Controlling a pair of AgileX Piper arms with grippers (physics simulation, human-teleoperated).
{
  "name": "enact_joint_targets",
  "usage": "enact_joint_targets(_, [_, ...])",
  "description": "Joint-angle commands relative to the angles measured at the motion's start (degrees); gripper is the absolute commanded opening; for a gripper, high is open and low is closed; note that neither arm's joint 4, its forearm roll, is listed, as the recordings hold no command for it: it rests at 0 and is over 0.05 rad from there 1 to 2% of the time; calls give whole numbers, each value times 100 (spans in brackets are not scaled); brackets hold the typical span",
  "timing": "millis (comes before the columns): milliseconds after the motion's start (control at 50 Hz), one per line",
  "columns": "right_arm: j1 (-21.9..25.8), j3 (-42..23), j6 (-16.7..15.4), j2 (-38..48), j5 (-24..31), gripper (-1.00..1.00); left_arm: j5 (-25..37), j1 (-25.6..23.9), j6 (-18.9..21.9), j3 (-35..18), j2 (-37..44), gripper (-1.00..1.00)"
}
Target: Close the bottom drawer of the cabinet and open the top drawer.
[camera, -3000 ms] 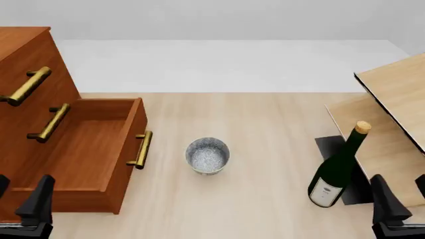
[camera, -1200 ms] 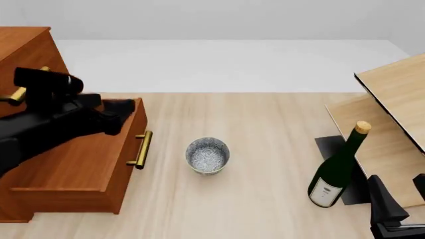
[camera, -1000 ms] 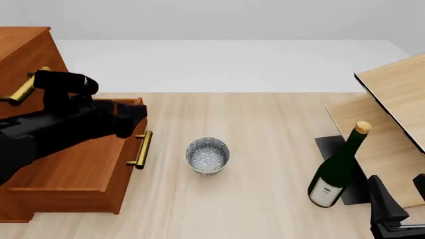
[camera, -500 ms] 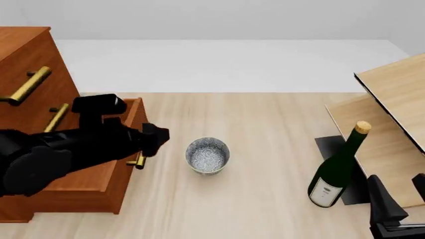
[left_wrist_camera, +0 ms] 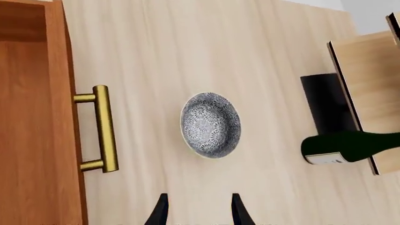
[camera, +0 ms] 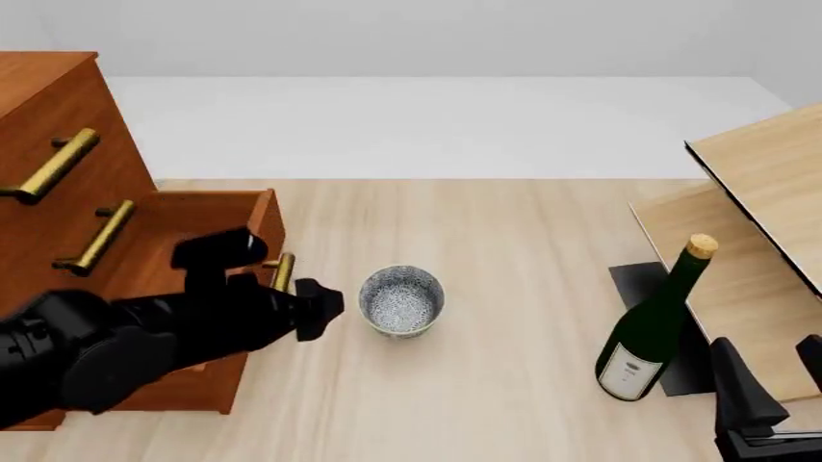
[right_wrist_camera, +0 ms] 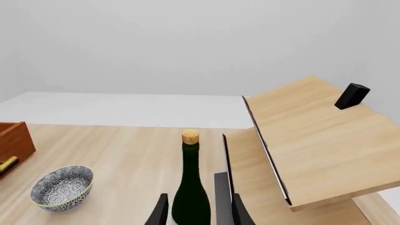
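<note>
The cabinet stands at the left side of the table. It is big, reddish-brown and has three drawers with brass handles. The top drawer is shut, with its handle sticking out in front. The bottom drawer is pulled far out over the table, and its inside is bare wood.

The left arm reaches over the open bottom drawer. The left hand is in front of the drawer's brass handle, between it and a small bowl. In the left wrist view the two finger tips stand a little apart with nothing between them, so the hand is open but narrow. It does not touch the handle or the bowl.

The bowl is blue and white with a pattern. It sits on the table just beside the drawer front, right in the way of the drawer's side of the table.

A dark green bottle with a cork stands upright on the right side, well apart from the cabinet. Next to it is a pale wooden shelf, and a small black block sits on top of that shelf.

The right hand is low at the right edge, near the bottle. In the right wrist view its fingers stand apart with the bottle seen past them, so it is open and holds nothing.
</note>
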Motion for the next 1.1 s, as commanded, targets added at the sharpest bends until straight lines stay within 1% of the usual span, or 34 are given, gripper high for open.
enact_joint_targets(20, [10,1,-1,-20,23,100,-197,-26,-229,234,153,100])
enact_joint_targets(200, [1,1,-25,9,-9,100,-285,-19,-217,323,268,100])
enact_joint_targets(240, [5,1,-33,19,-19,100,-291,56,-154,329,336,100])
enact_joint_targets(260, [7,1,-33,28,-27,100,-364,-3,-282,404,325,100])
enact_joint_targets(300, [6,1,-35,40,-40,100,-371,40,-234,414,353,100])
enact_joint_targets(340, [7,1,-34,46,-46,100,-442,-4,-371,494,364,100])
enact_joint_targets(380, [7,1,-33,52,-51,100,-454,6,-324,494,378,100])
enact_joint_targets(400, [7,1,-34,55,-54,100,-492,-15,-386,528,384,100])
enact_joint_targets(480, [7,1,-31,57,-57,100,-534,42,-355,560,442,100])
enact_joint_targets(500, [7,1,-29,60,-61,100,-491,114,-242,521,489,100])
enact_joint_targets(520, [6,1,-28,64,-64,100,-502,99,-272,534,501,100])
enact_joint_targets(560, [8,1,-28,61,-62,100,-425,195,-125,472,568,100])
enact_joint_targets(600, [11,1,-27,56,-56,100,-449,195,-158,495,546,100])
enact_joint_targets(620, [11,0,-28,46,-47,100,-375,302,10,431,633,100])
enact_joint_targets(640, [11,0,-29,40,-42,100,-438,247,-93,479,579,100])
enact_joint_targets(700, [11,0,-29,19,-20,100,-390,338,46,438,697,100])
enact_joint_targets(720, [11,0,-29,12,-13,100,-424,311,-2,466,679,100])
enact_joint_targets(760, [8,0,-28,-12,10,100,-385,404,152,424,776,100])
enact_joint_targets(780, [9,0,-31,-24,22,100,-416,365,92,455,752,100])
enact_joint_targets(800, [8,0,-33,-36,32,100,-299,559,351,363,897,100])
enact_joint_targets(820, [7,0,-32,-41,37,100,-282,601,429,340,920,100])
enact_joint_targets(860, [12,0,-34,-58,51,100,-369,449,231,414,861,100])
enact_joint_targets(900, [11,1,-35,-66,61,100,-265,622,521,321,973,100])
enact_joint_targets(940, [13,1,-32,-76,69,100,-208,798,711,277,1070,100])
enact_joint_targets(980, [12,1,-33,-82,76,100,-217,783,720,280,1060,100])
enact_joint_targets(1000, [11,2,-30,-88,81,100,-135,949,946,218,1154,100])
enact_joint_targets(1020, [10,2,-30,-95,86,100,-182,867,850,247,1128,100])
enact_joint_targets(1040, [9,2,-30,-96,88,100,-157,920,924,228,1168,100])
enact_joint_targets(1060, [10,3,-24,-99,90,100,-116,1011,1087,190,1230,100])
enact_joint_targets(1100, [12,3,-25,-101,93,100,-121,1024,1098,190,1244,100])
